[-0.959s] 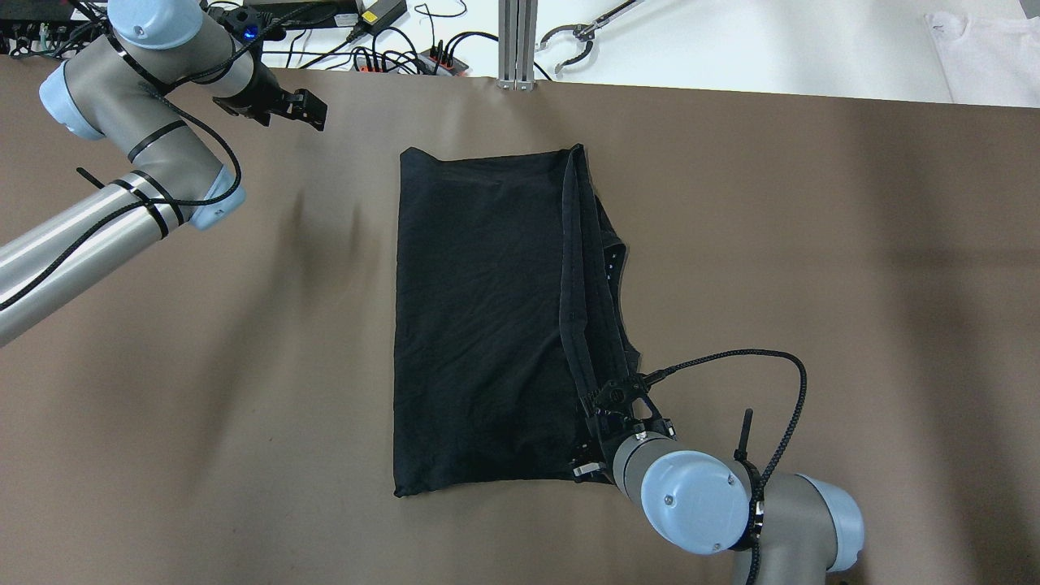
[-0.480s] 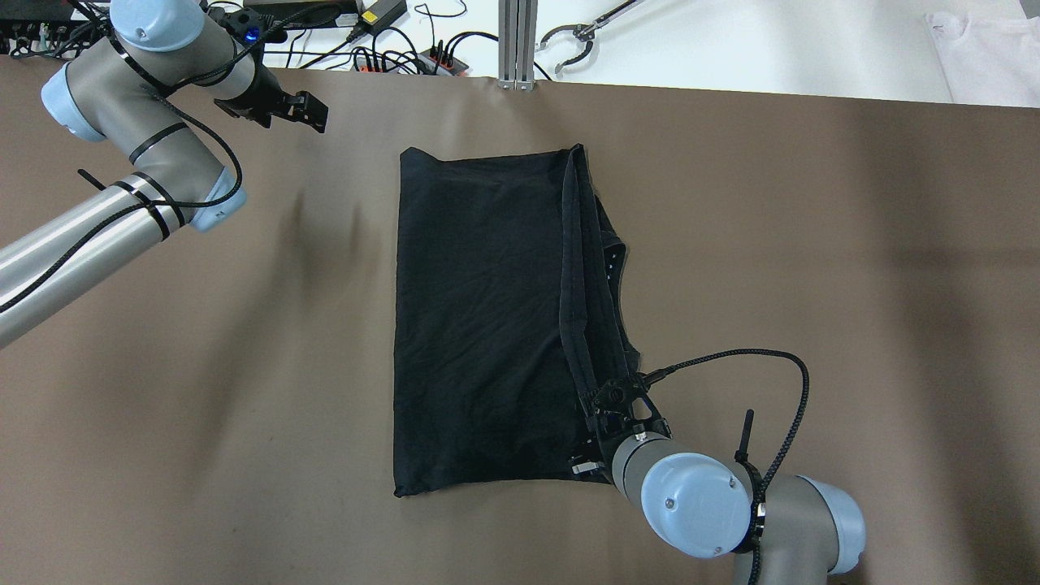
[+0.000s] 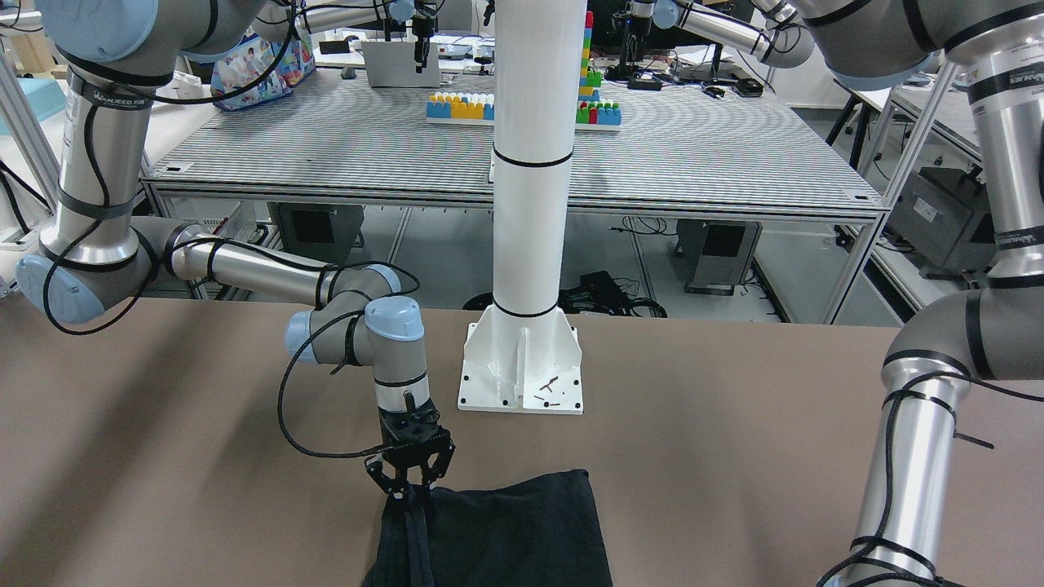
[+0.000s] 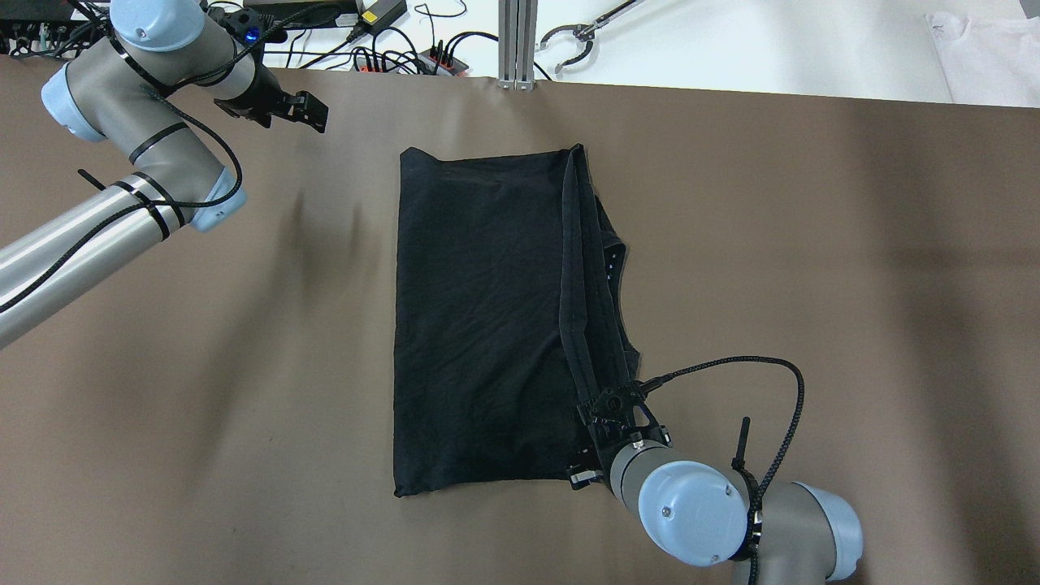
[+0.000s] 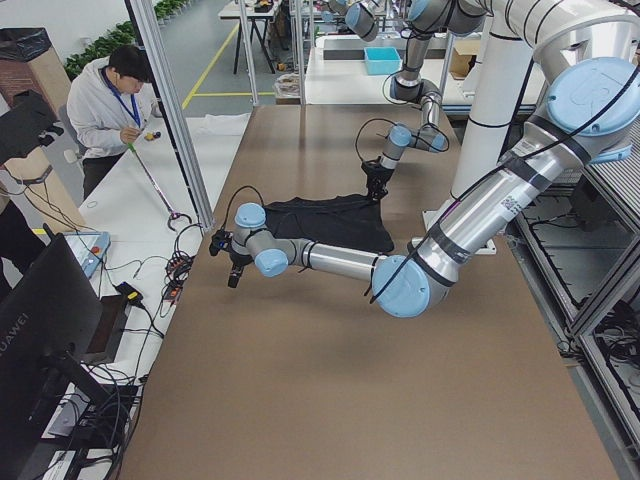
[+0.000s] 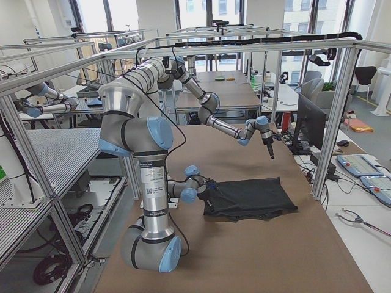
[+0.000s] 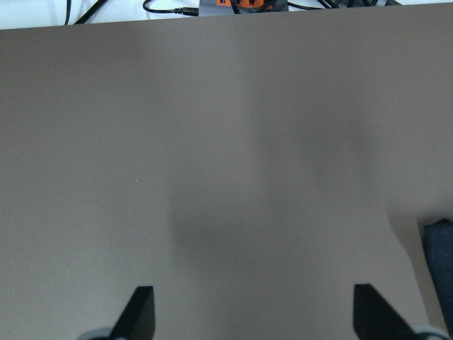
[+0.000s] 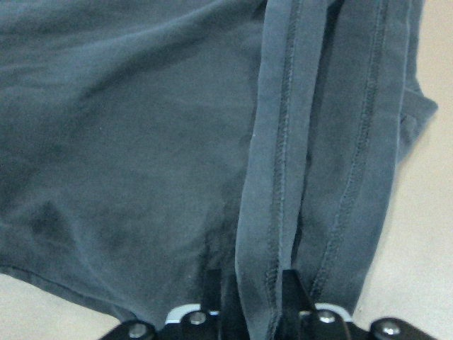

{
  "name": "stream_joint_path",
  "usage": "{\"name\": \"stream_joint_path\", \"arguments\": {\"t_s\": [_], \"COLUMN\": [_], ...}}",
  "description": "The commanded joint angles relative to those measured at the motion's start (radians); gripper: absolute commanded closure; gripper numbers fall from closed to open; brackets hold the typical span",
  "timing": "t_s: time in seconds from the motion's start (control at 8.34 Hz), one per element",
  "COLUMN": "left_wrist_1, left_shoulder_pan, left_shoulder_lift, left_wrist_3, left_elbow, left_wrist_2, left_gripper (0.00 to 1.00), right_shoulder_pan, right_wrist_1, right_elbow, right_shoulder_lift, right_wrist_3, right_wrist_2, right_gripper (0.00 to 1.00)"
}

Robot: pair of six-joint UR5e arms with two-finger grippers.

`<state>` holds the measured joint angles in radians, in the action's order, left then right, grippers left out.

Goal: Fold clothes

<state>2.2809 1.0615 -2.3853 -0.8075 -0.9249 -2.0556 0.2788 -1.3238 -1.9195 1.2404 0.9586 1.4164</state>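
The black cloth (image 4: 479, 317) lies flat as a rectangle in the middle of the brown table, with hemmed layers folded over along its right side. It also shows in the front view (image 3: 522, 530) and the right wrist view (image 8: 127, 142). My right gripper (image 4: 605, 406) sits at the cloth's near right corner. In the right wrist view (image 8: 253, 297) its fingers are part open around the hemmed edge. My left gripper (image 4: 313, 114) is open and empty at the far left, apart from the cloth. Its fingers (image 7: 141, 308) stand wide over bare table.
The white pole's base (image 3: 522, 371) stands on the table just behind the cloth on the robot's side. Cables and a power strip (image 4: 390, 49) lie beyond the far edge. A white garment (image 4: 983, 49) lies at the far right. A person (image 5: 115, 100) stands beside the table.
My right wrist has shifted slightly toward the near edge with its part-open fingers around the hem. The left arm and the cloth's shape look unchanged.
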Motion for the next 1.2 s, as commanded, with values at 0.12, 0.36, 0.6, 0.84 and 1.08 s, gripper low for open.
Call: {"name": "stream_joint_path", "arguments": {"t_s": [0.12,0.36,0.6,0.84,1.08], "left_wrist_1": [0.000,0.000,0.002,0.002,0.002], "left_shoulder_pan": [0.000,0.000,0.000,0.000,-0.002], "left_shoulder_lift": [0.005,0.008,0.009,0.015,0.024], "left_wrist_3": [-0.001,-0.001,-0.001,-0.001,-0.002], "left_elbow": [0.000,-0.002,-0.003,-0.008,-0.025], "left_wrist_2": [0.000,0.000,0.000,0.000,0.000], "left_gripper": [0.00,0.00,0.00,0.00,0.00], "right_shoulder_pan": [-0.010,-0.009,-0.007,-0.009,-0.013], "right_wrist_1": [0.000,0.000,0.000,0.008,0.017], "right_elbow": [-0.001,-0.016,-0.035,-0.044,-0.099], "right_shoulder_lift": [0.004,0.001,0.004,0.052,0.179], "right_wrist_3": [0.000,0.000,-0.001,0.015,0.154], "right_wrist_2": [-0.017,-0.017,-0.016,-0.020,-0.016], "right_gripper": [0.84,1.00,1.00,1.00,1.00]}}
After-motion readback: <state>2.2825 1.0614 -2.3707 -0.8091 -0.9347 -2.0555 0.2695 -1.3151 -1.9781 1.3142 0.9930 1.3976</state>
